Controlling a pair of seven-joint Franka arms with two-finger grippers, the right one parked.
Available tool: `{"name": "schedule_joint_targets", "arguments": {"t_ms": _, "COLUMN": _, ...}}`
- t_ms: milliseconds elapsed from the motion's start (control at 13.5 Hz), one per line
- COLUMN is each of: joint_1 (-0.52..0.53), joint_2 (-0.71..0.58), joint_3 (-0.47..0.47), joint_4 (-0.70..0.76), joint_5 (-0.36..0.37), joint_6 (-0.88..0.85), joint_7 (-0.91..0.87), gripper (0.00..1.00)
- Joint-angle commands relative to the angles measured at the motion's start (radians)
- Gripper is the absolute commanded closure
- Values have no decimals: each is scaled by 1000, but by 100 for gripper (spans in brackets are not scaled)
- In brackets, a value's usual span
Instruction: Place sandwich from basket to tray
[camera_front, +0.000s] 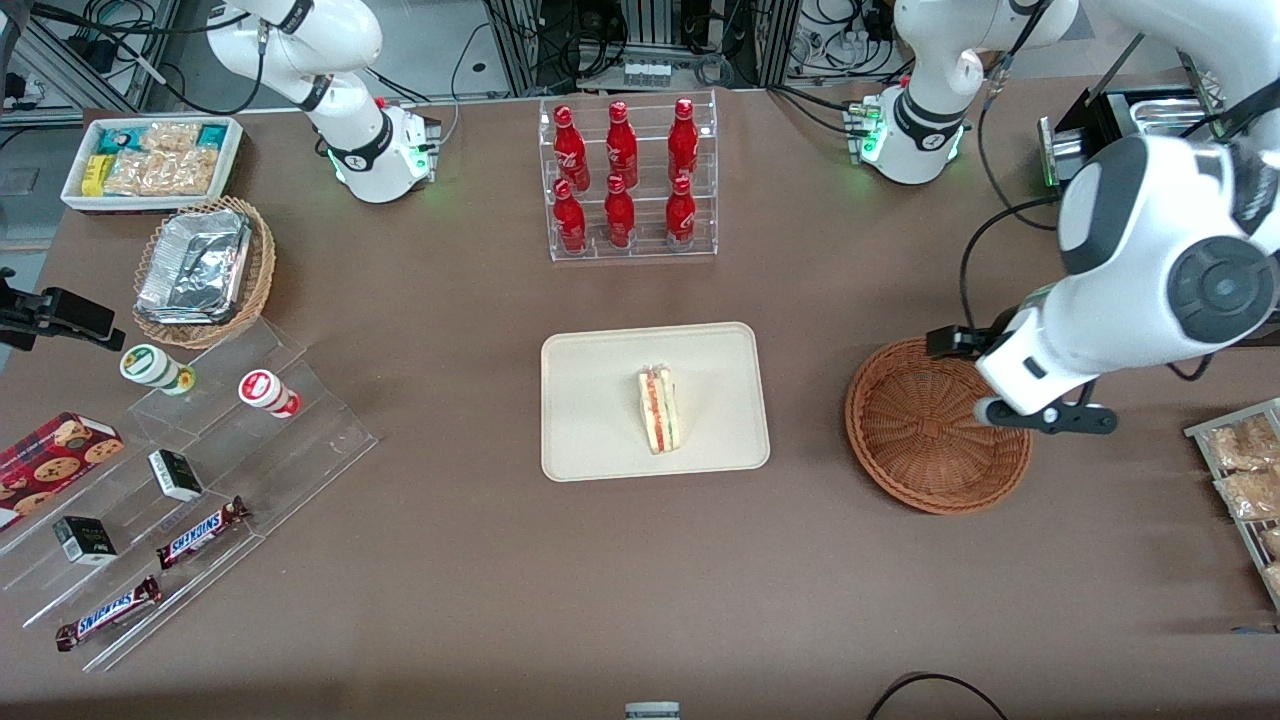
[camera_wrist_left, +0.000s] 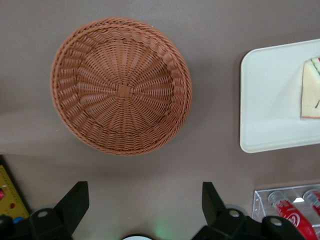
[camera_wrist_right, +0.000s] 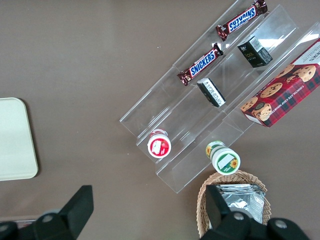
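Rough woven wicker basket, smooth matt plastic tray, glossy white-shelled gripper above.

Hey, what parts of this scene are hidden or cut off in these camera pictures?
- Basket: in the front view the working arm covers part of its rim.
- Sandwich: cut off by the left wrist view's edge, as is the tray.
- Tool: open above the table beside the basket; the front view shows its black fingers.

light: bright, even overhead | shadows: soft | focus: sharp | glare: foil container
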Motion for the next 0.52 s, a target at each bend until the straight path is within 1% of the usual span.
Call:
{"name": "schedule_joint_targets", "arguments": {"t_ms": 0, "joint_1": 22, "joint_2": -58, "joint_3": -3, "joint_4": -32, "joint_5": 5, "joint_6": -38, "joint_7": 33, "gripper": 0}}
{"name": "schedule_joint_targets", "arguments": {"t_ms": 148, "joint_1": 39, "joint_2": -82, "joint_3": 0, "joint_4": -32, "joint_5": 7, "joint_6": -50, "joint_7": 72, "gripper": 0}}
{"name": "schedule_joint_targets", "arguments": {"t_ms": 296, "joint_1": 54, "joint_2": -108, "joint_3": 14, "joint_4": -30, "joint_5": 20, "joint_6": -53, "joint_7": 69, "gripper": 0}}
{"name": "schedule_joint_targets", "arguments": {"t_ms": 444, "joint_1": 68, "joint_2": -127, "joint_3": 51, "joint_4": -30, "joint_5": 23, "joint_6": -55, "joint_7": 69, "gripper": 0}}
